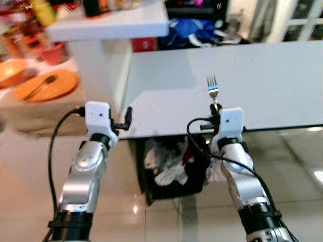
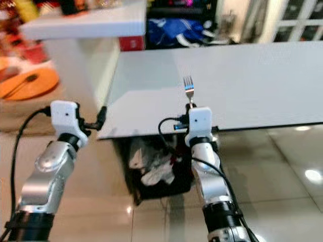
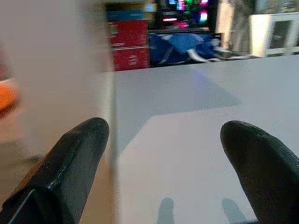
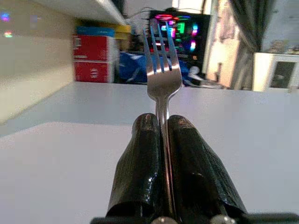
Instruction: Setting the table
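White table (image 1: 272,85), shadow across its far part

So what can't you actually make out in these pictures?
- Silver metal fork: its handle, right wrist view, hidden between the right gripper's black fingers.
- Dark utensil on the orange plate: spoon or fork, left eye view, too blurred.
- Black bin under the white table: contents partly hidden by the tabletop.
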### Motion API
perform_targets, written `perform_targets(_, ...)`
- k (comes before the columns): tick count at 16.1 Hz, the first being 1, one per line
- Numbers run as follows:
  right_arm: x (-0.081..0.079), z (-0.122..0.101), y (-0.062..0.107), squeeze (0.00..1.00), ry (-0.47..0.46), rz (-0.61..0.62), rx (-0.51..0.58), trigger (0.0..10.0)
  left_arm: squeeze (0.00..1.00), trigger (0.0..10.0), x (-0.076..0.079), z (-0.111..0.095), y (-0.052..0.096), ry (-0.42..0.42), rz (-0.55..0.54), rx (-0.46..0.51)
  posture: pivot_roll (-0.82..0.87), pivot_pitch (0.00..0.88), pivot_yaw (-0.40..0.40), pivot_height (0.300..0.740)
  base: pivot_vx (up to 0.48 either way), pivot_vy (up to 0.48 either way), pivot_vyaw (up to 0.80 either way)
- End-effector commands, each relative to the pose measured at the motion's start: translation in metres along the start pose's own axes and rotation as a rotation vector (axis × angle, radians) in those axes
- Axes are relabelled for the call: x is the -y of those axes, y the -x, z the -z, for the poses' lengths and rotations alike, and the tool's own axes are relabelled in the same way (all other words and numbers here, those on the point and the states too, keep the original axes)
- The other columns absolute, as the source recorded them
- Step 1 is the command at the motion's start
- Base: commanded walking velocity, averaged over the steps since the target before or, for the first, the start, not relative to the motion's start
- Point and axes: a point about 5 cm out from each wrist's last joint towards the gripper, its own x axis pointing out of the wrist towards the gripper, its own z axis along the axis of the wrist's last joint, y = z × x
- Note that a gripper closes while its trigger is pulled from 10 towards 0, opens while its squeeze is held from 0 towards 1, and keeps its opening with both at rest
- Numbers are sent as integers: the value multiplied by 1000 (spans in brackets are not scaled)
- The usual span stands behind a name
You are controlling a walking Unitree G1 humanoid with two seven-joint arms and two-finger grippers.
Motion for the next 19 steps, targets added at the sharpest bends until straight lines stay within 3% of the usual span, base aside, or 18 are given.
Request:
perform_targets(1,2,-1,-1,0,-24,8,-6,0,0,10000,-2,7,0,33,-24,-25,-118,0,65,740,472,0,0)
perform_targets(4,0,5,0,0,-69,11,-40,0,0,10000,-2,13,2,30,-32,-43,-113,0,62,740,472,0,0)
perform_targets(6,6,21,5,0,-253,61,-159,0,0,10000,-6,21,6,22,-48,-80,-114,0,62,740,232,0,0)
perform_targets(7,11,29,9,0,-269,74,-197,0,0,10000,-10,25,8,30,-68,-93,-107,0,58,740,0,0,0)
perform_targets(9,13,44,25,0,-176,51,-250,0,0,10000,-24,49,26,78,-149,-186,-110,0,54,740,0,0,0)
perform_targets(11,8,49,35,0,-104,-6,-266,0,0,10000,-27,64,40,62,-139,-236,-112,0,55,740,0,0,0)
perform_targets(13,13,58,52,0,-38,-29,-296,0,0,10000,-30,72,52,43,-123,-251,-108,0,60,740,0,0,0)
perform_targets(15,15,57,57,0,-29,-21,-286,0,0,10000,-27,67,50,54,-113,-223,-111,0,62,740,0,0,0)
perform_targets(19,11,48,47,0,-31,-14,-235,0,0,10000,-24,56,32,43,-95,-162,-117,0,65,740,0,-352,0)
